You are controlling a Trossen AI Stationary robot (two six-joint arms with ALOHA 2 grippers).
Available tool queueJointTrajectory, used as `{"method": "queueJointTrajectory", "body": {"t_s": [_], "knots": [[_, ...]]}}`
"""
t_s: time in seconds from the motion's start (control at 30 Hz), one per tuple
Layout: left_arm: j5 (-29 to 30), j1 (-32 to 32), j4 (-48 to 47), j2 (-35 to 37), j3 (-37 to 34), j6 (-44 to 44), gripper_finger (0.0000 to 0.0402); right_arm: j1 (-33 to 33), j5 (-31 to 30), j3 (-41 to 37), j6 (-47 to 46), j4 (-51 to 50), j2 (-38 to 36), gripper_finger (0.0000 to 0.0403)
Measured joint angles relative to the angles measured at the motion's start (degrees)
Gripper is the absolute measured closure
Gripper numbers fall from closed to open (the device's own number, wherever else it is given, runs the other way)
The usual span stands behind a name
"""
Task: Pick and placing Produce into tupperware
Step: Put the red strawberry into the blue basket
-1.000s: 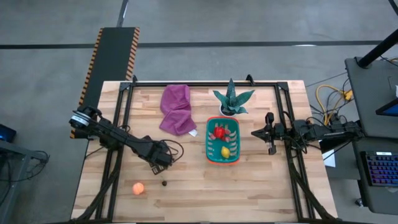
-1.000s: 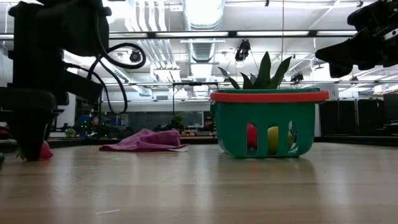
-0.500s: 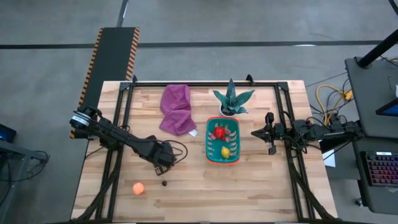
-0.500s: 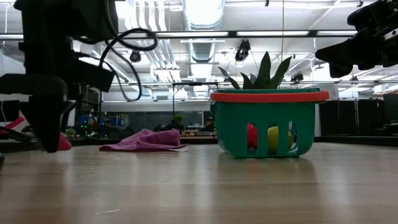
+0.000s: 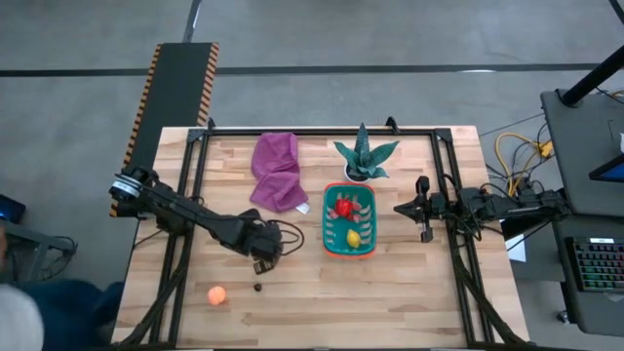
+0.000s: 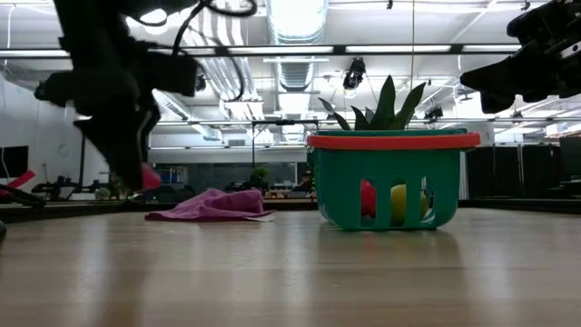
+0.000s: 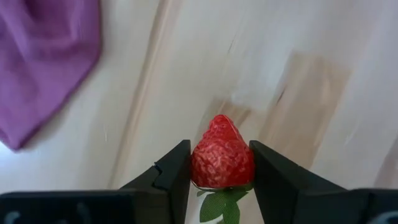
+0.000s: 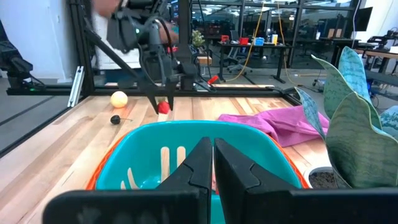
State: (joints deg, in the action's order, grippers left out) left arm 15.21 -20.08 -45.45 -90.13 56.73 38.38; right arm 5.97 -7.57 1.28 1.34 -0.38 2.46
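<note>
The left gripper (image 7: 219, 165) clamps a small red toy strawberry (image 7: 222, 159) above the wooden table (image 5: 390, 292), at nine o'clock of the teal slotted plastic basket with orange rim (image 5: 348, 252), while the right gripper (image 5: 402, 209), jaws closed and empty, hovers at its three o'clock.

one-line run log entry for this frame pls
left pincer: shut on strawberry, lifted off table | right pincer: shut, empty, beside basket | in basket: red fruit, lemon | on table: orange ball

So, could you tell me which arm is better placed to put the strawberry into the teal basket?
Left: the left gripper already holds the strawberry above the table, near the basket. The right gripper is shut, empty, beside it.
</note>
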Motion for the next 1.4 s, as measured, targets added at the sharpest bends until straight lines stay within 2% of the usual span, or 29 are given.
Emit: {"method": "queueJointTrajectory", "body": {"t_s": [0.37,0.83,0.97,1.4], "knots": [[4.7,3.6,3.9,0.0,5.6,-10.5,0.0279,0.0,0.0,0.0,0.1,0.0,0.0,0.0394],[5.1,9.9,23.2,0.0,7.5,-29.7,0.0279,0.0,0.0,0.0,-0.9,0.0,0.0,0.0394],[4.5,11.7,29.3,0.0,7.5,-33.0,0.0279,0.0,0.0,0.0,-0.9,0.0,0.0,0.0394],[-4.5,15.5,49.9,-3.3,7.5,-42.1,0.0279,0.0,0.0,0.0,-0.8,0.0,0.0,0.0394]]}}
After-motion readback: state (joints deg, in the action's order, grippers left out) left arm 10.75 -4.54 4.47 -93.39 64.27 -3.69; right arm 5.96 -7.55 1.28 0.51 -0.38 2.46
